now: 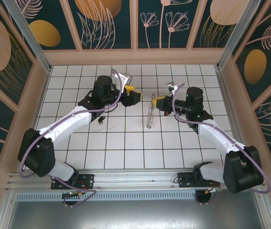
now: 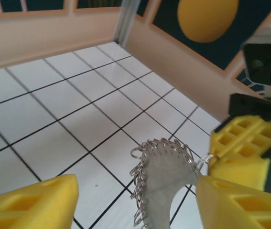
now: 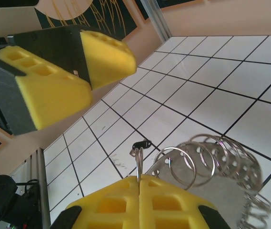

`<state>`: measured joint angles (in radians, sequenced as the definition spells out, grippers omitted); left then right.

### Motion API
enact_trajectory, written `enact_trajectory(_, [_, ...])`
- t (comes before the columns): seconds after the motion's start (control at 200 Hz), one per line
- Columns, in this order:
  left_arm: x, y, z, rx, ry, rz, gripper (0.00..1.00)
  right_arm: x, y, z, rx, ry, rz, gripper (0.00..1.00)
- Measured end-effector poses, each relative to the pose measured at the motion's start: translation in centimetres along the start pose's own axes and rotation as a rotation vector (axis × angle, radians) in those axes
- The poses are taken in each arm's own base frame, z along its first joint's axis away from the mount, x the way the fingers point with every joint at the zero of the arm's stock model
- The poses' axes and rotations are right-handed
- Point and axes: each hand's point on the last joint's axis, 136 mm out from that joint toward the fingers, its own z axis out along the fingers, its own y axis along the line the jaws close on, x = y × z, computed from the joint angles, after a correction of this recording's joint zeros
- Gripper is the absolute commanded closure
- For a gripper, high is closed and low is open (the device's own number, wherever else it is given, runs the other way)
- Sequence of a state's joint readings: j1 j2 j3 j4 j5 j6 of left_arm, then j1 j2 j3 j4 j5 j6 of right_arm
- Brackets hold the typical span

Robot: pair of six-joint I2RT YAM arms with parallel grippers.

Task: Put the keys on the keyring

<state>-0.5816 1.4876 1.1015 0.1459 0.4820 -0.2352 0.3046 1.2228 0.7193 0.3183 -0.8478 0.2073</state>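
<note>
Right end effector (image 3: 139, 191), one of two, was pinched shut on a wire of the single keyring (image 3: 206, 160), a flat grey curved plate with many silvery rings along its edge. Seen from above, the keyring hung from that grip with its long axis running from the far side toward the near edge, leaning slightly left. Whether its low end met the bench (image 1: 125, 143) could not be told. Left end effector (image 1: 131, 92) stood near it, jaws apart and holding nothing. One dark piece, the keys (image 1: 99, 119), lay on the tiles well left of the keyring, too small to show its heading.
</note>
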Motion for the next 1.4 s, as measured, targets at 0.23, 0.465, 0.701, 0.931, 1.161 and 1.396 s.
enact_trajectory(0.23, [-0.1, -3.1, -0.2, 0.174, 0.005, 0.017, 0.58, -1.0, 0.4, 0.6, -0.073, 0.0, -0.014, 1.0])
enact_trajectory(0.465, [-0.1, -4.3, -0.3, 0.261, -0.002, 0.025, 0.8, -1.0, 0.7, 1.4, -0.15, 0.032, 0.002, 1.0])
enact_trajectory(0.701, [0.6, -4.6, 0.4, 0.327, 0.01, 0.022, 0.79, -1.5, 2.0, 1.2, -0.217, 0.042, -0.016, 1.0])
enact_trajectory(0.931, [1.5, -4.9, 0.9, 0.396, 0.04, -0.003, 0.77, -1.4, 2.2, 1.2, -0.234, 0.05, -0.013, 1.0])
enact_trajectory(1.161, [1.0, -5.9, 0.5, 0.456, 0.025, -0.003, 0.75, -2.0, 2.5, 1.3, -0.25, 0.049, -0.022, 1.0])
enact_trajectory(1.396, [0.4, -6.5, 0.2, 0.488, 0.007, 0.0, 0.76, -1.9, 2.9, 1.4, -0.269, 0.057, -0.023, 1.0])
